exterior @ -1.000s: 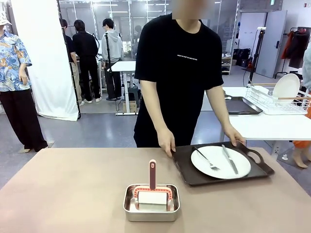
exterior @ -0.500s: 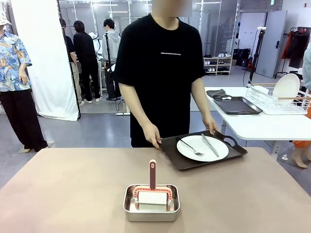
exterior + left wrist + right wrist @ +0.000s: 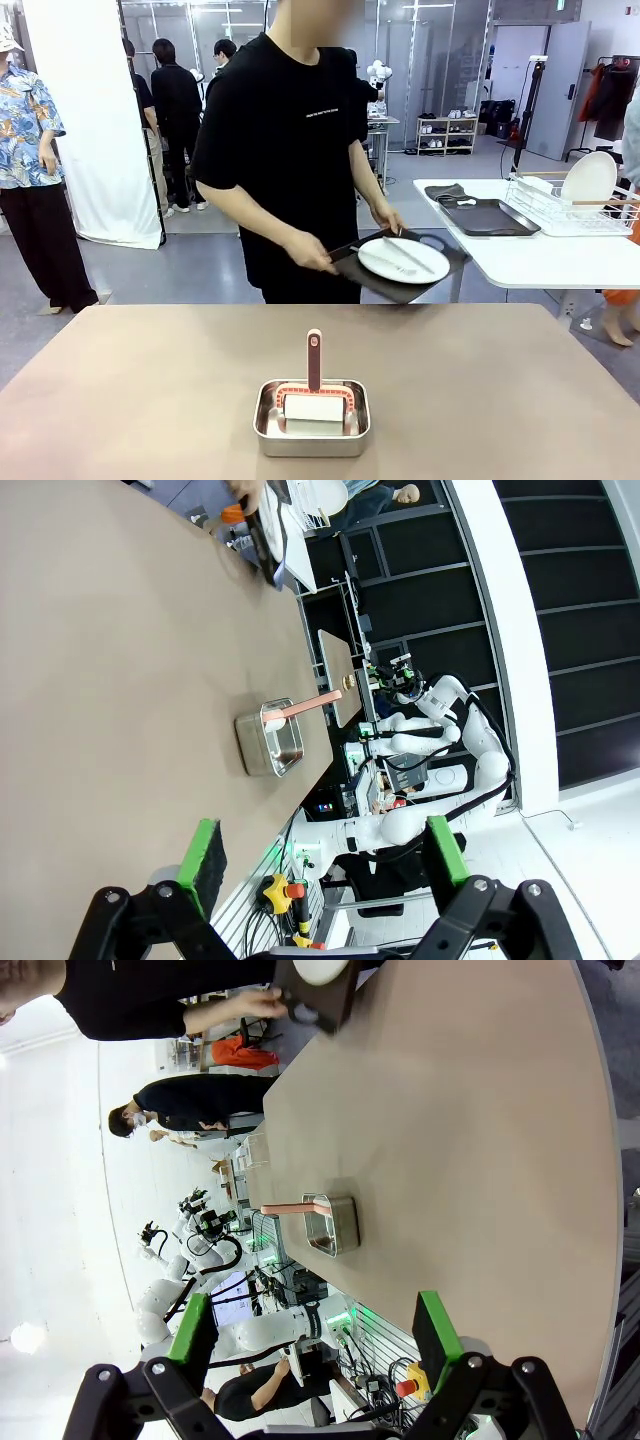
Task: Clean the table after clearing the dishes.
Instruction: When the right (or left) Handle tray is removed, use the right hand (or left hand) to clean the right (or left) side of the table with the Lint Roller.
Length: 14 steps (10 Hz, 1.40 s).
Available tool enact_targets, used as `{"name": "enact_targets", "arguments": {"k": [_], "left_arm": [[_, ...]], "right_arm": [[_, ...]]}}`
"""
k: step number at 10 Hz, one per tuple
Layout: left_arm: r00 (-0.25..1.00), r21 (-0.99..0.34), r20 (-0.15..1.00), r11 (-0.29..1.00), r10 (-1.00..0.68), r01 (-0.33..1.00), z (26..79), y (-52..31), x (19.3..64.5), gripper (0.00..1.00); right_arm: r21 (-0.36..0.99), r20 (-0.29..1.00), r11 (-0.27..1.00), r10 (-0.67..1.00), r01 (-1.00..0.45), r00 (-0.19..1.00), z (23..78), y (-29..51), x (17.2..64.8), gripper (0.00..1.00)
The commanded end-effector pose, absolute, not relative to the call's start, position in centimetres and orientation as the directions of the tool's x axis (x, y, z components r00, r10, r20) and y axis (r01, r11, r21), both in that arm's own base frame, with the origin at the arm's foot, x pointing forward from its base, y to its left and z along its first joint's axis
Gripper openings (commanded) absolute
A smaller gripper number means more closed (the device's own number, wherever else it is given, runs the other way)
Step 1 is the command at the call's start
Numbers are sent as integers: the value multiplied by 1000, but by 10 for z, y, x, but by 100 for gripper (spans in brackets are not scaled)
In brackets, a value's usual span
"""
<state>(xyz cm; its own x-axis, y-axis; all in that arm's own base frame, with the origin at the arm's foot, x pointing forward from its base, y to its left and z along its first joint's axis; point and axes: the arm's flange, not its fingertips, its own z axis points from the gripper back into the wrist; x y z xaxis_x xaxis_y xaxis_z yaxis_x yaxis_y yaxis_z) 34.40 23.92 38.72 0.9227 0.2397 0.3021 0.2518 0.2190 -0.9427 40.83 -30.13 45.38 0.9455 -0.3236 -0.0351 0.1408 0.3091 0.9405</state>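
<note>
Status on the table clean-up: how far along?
Done: no dishes on the table; a first tray lies on the side table. In hand: the person holds the second tray, plate on it, beyond the far edge. Left: wiping; the cleaning tool sits in the pan, left gripper and right gripper open, holding nothing.

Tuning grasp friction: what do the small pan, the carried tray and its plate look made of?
Small pan: likely stainless steel, brushed shiny grey walls. Tray: dark brown matte, probably plastic or wood; can't tell. Plate: glossy white, looks ceramic, maybe melamine.
</note>
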Motion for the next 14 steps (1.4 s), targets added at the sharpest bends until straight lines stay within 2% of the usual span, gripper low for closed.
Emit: {"name": "enact_targets", "arguments": {"k": [1, 3, 5, 8, 11, 14], "left_arm": [[918, -941, 310, 220, 246, 259, 390, 238, 340, 100], [918, -941, 310, 220, 246, 259, 390, 238, 340, 100], [918, -941, 310, 220, 246, 259, 390, 238, 340, 100], [918, -941, 310, 220, 246, 259, 390, 238, 340, 100], [918, -941, 310, 220, 246, 259, 390, 238, 340, 100], [918, -941, 310, 220, 246, 259, 390, 238, 340, 100]], "right_arm": [[919, -8, 375, -298, 125, 955, 467, -288, 411, 100], [890, 50, 453, -213, 53, 976, 498, -259, 418, 100], [805, 139, 587, -42, -88, 989, 546, -197, 432, 100], [647, 173, 698, 256, -306, 951, 587, -71, 454, 100], [415, 231, 699, 537, -582, 811, 598, 54, 437, 100], [209, 227, 584, 751, -784, 620, 572, 149, 406, 100]]}}
